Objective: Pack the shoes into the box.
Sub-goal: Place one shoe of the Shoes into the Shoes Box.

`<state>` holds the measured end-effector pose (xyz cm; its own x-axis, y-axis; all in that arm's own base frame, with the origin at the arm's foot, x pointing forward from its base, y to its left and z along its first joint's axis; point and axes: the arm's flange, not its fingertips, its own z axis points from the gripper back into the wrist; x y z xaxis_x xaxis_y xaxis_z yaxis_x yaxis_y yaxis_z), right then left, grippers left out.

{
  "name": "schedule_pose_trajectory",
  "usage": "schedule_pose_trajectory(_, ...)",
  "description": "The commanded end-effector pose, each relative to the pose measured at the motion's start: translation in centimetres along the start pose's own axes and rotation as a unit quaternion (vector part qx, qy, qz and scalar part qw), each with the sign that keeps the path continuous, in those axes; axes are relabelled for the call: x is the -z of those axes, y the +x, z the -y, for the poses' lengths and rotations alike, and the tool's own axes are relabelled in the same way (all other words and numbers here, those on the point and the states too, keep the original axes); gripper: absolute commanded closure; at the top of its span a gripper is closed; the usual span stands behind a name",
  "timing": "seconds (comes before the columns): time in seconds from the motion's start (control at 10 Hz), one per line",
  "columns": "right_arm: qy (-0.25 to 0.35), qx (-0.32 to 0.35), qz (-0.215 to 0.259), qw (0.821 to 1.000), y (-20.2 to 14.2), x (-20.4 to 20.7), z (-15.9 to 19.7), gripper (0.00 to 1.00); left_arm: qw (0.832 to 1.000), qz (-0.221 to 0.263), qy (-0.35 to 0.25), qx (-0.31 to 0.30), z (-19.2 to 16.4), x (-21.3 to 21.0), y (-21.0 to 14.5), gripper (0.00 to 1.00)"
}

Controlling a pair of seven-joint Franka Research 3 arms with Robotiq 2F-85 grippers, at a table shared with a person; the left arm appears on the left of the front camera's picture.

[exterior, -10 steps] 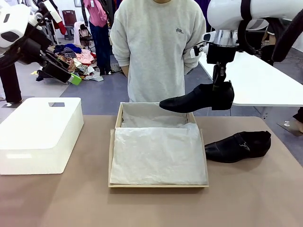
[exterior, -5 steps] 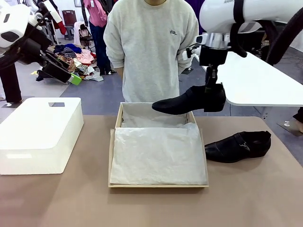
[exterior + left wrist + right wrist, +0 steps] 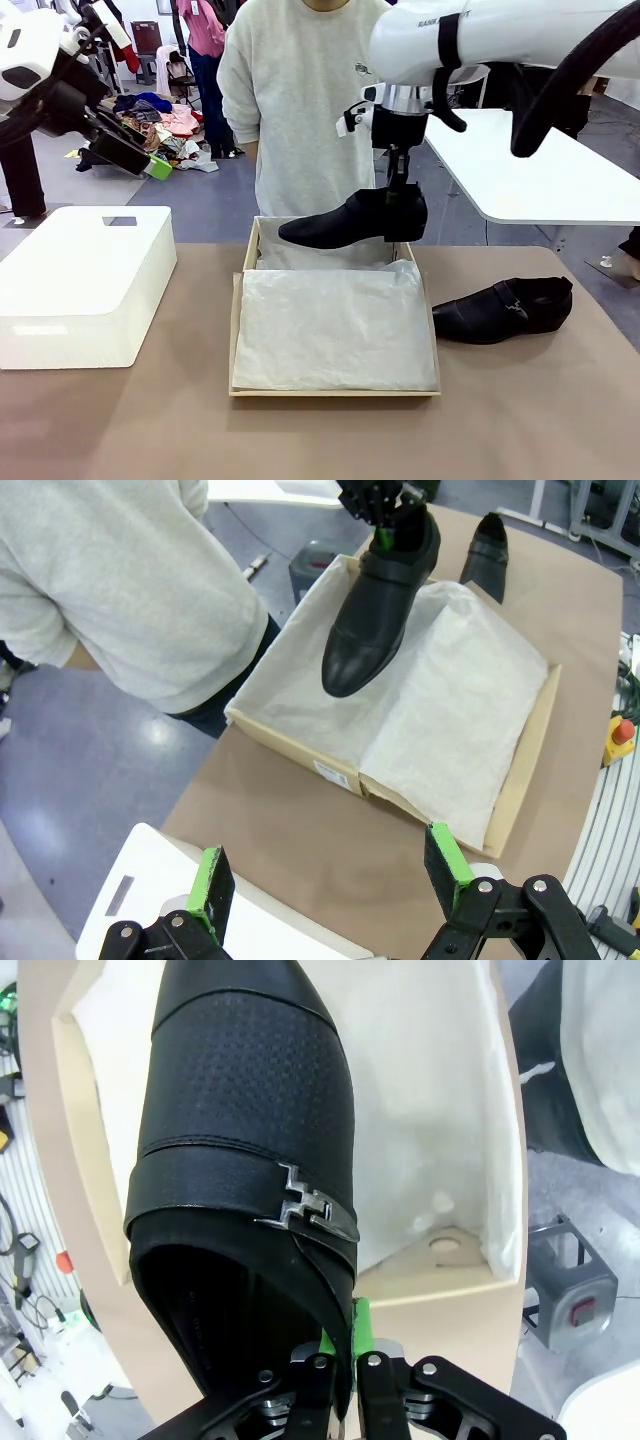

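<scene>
One black buckled dress shoe (image 3: pixel 345 222) is hanging from the right gripper (image 3: pixel 398 195), whose jaws are pinching together on the rim of the heel opening. The leather is hiding the fingertips, with just a sliver of green pad (image 3: pixel 361 1325) peeking out in the right wrist view. That shoe is hovering, toe toward the robot's left, above the far end of the tan cardboard shoebox (image 3: pixel 236 330), clear of it. White tissue paper (image 3: pixel 330 330) is lining the box and hiding its floor. Its mate, the second shoe (image 3: pixel 500 308), is resting on the brown table (image 3: pixel 300 440) just right of the box. The left gripper (image 3: pixel 328 872) is hanging empty with fingers wide apart, up by one white plastic box (image 3: pixel 85 280). One person (image 3: pixel 310 100) in a grey sweatshirt is standing behind the shoebox, cut off at the top edge.
</scene>
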<state>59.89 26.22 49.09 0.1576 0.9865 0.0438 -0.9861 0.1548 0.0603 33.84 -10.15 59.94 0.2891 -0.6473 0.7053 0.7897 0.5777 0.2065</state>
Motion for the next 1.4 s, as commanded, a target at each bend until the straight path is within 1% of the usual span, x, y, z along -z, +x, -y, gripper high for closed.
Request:
schedule_pose_trajectory(0.0,-0.011,0.009,-0.004,1.0,1.4,0.3,0.9,1.0,1.0,0.002,-0.005,0.001,0.0,0.0,0.0,0.0)
schedule_pose_trajectory(0.2,-0.019,0.013,0.007,1.0,2.0,1.4,0.9,1.0,1.0,0.002,-0.005,0.001,0.0,0.0,0.0,0.0)
schedule_pose_trajectory(0.4,-0.014,0.022,0.019,0.999,2.3,2.3,1.1,1.0,1.0,0.002,-0.005,0.001,0.0,0.0,0.0,0.0)
schedule_pose_trajectory(0.7,-0.01,0.024,0.022,0.999,2.7,3.9,1.4,1.0,1.0,0.002,-0.005,0.001,0.0,0.0,0.0,0.0)
schedule_pose_trajectory(1.0,-0.035,0.031,0.027,0.999,2.9,5.7,1.2,1.0,1.0,0.002,-0.005,0.001,0.0,0.0,0.0,0.0)
schedule_pose_trajectory(1.3,-0.024,0.023,0.021,0.999,2.9,7.5,1.5,1.0,1.0,0.002,-0.005,0.001,0.0,0.0,0.0,0.0)
